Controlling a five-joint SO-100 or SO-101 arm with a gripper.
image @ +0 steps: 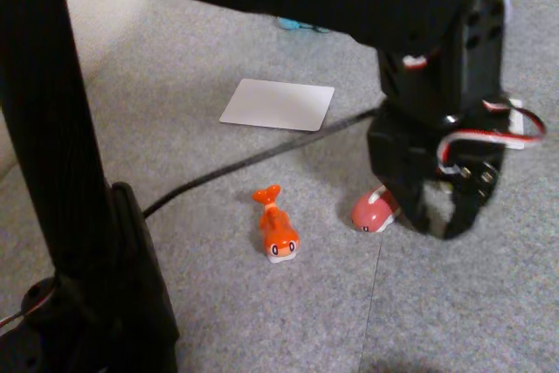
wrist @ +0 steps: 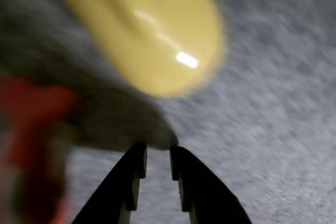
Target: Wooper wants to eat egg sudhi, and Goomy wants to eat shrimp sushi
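Fixed view: grey carpet [image: 218, 303] with a white card [image: 278, 104]; nearer the camera than the card, shrimp sushi [image: 276, 231] lies lengthwise, tail toward it. Wrist view: blurred egg sudhi [wrist: 157, 35] slants above the gripper [wrist: 156, 162], its jaws nearly closed, grasping nothing.

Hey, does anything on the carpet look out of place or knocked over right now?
Nothing looks spilled or damaged. The shrimp sushi sits upright on the carpet; the pink-red figure is partly hidden behind the gripper.
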